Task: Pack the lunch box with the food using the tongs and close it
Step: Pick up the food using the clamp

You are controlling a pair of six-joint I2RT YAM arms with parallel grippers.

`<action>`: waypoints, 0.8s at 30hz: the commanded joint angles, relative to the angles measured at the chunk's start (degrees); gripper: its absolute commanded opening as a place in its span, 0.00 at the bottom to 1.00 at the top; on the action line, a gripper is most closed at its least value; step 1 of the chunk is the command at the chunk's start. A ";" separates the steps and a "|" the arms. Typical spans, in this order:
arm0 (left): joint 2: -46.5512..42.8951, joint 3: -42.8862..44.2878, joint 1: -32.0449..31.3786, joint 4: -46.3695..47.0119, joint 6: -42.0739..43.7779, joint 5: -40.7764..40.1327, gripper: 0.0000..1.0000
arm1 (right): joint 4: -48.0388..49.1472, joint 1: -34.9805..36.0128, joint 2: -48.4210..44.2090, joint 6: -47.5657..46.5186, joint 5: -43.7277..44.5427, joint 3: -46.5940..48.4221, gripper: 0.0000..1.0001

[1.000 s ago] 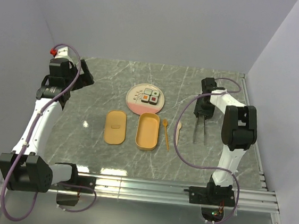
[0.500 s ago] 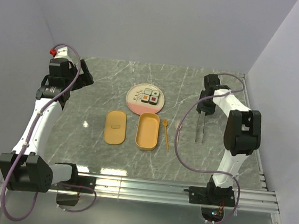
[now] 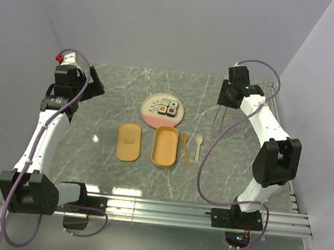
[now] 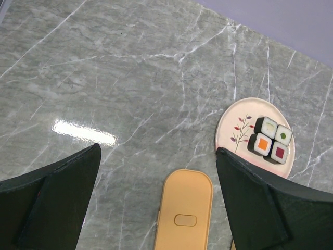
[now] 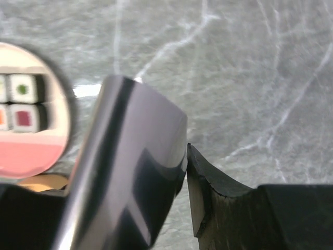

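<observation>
The tan-orange lunch box [image 3: 165, 146] lies open mid-table, its flat lid [image 3: 128, 142] to its left. The food, several sushi rolls [image 3: 167, 107], sits on a pink-and-cream plate [image 3: 151, 111] behind the box. My right gripper [image 3: 227, 100] is raised at the back right, shut on the tongs [image 3: 219, 115], which hang tips-down above the table. In the right wrist view the tongs [image 5: 130, 172] fill the gap beside one finger [image 5: 208, 192]. My left gripper [image 3: 93, 84] is open at the far left, high above the lid [image 4: 184, 213] and rolls [image 4: 271, 139].
An orange spoon [image 3: 185, 149] and a beige spoon [image 3: 198, 147] lie side by side just right of the box. Walls close in on the left, back and right. A metal rail runs along the near edge.
My right gripper closed on the tongs and lifted them off the table, swinging up and toward the back. The beige spoon, earlier partly hidden by the arm, now shows. The left arm stayed still.
</observation>
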 commanded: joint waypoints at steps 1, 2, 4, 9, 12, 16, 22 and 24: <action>-2.32 1.04 0.33 0.81 1.34 -0.41 0.99 | 0.15 2.90 -2.30 -0.48 1.17 4.41 0.47; -2.76 0.78 0.24 0.72 1.43 -0.50 1.00 | 0.50 4.12 -2.21 -0.48 1.26 5.02 0.47; -3.20 0.60 0.33 0.45 1.43 -0.85 0.99 | 0.77 5.36 -1.78 -0.22 1.44 7.13 0.47; -4.26 0.60 0.50 -0.07 0.64 -0.77 1.00 | 4.46 9.92 -0.37 0.57 1.97 10.64 0.47; -4.61 0.86 0.59 -0.34 -0.50 -0.06 0.99 | 7.79 11.95 0.86 1.28 1.79 12.22 0.47; -4.87 0.69 0.59 -0.95 -1.38 0.12 0.99 | 11.31 13.45 4.72 2.68 0.65 15.39 0.47; -5.23 1.04 0.68 -2.18 -1.65 -0.68 1.00 | 14.74 15.64 8.16 2.95 1.35 18.91 0.47; -4.88 1.22 0.59 -2.36 -1.65 -0.85 0.99 | 16.58 16.61 9.03 2.95 1.61 19.09 0.47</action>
